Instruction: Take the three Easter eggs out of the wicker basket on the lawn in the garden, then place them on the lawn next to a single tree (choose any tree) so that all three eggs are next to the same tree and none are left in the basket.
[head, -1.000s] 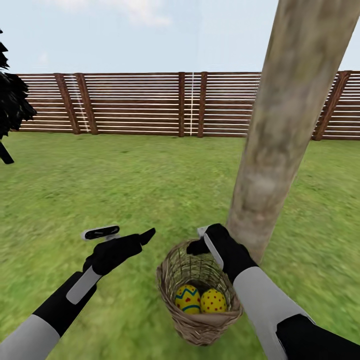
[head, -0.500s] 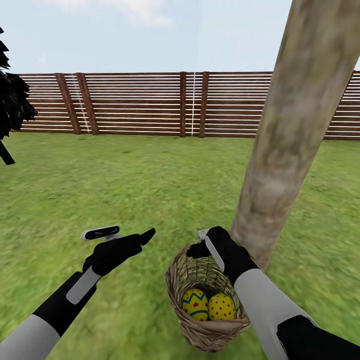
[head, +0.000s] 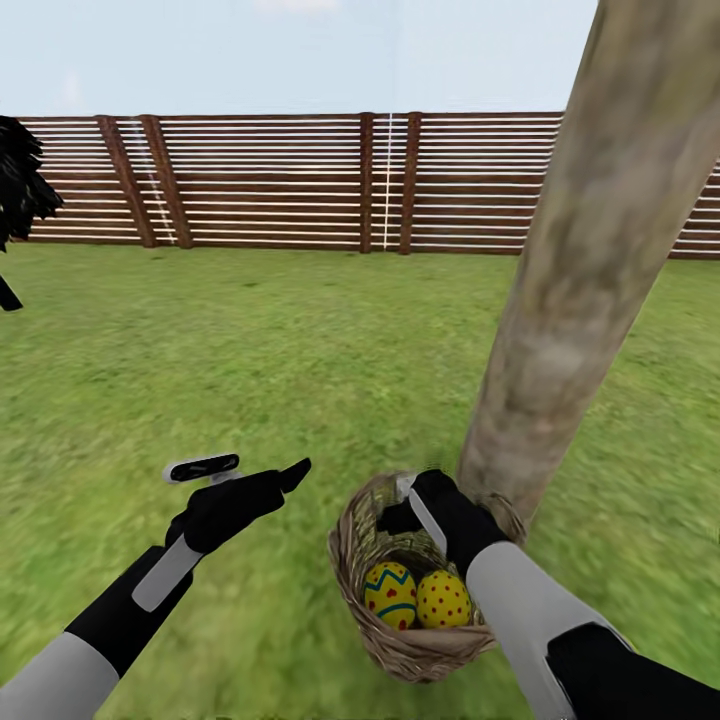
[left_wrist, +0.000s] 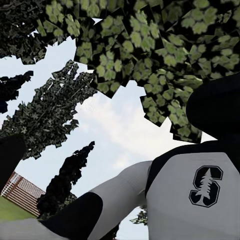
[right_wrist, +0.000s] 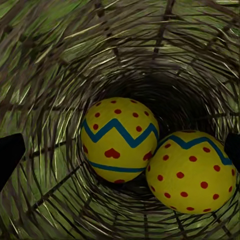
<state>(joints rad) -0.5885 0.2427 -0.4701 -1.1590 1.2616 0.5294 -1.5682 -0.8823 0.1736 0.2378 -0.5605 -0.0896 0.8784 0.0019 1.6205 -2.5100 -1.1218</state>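
The wicker basket (head: 400, 645) is tipped toward me on the lawn (head: 300, 360), at the foot of the tree (head: 575, 290) with the thick pale trunk. Two yellow Easter eggs lie inside: one with a blue zigzag and red hearts (head: 389, 593) (right_wrist: 119, 140), one with red dots (head: 443, 599) (right_wrist: 192, 172). My right gripper (head: 405, 508) sits in the basket's mouth, open, its dark fingertips (right_wrist: 10, 157) spread wide above the eggs without touching them. My left gripper (head: 250, 468) hovers open over the grass left of the basket, holding nothing.
A brown slatted fence (head: 280, 180) closes off the far side of the garden. A black-foliaged tree (head: 20, 190) stands at the far left. Open grass stretches ahead and to the left. The left wrist view looks up at my torso (left_wrist: 200, 195), leaves and sky.
The head view has tilted down and shifted a little. My right gripper has sunk lower into the basket's mouth, and the basket now rests closer against the trunk's base. The left arm is still.
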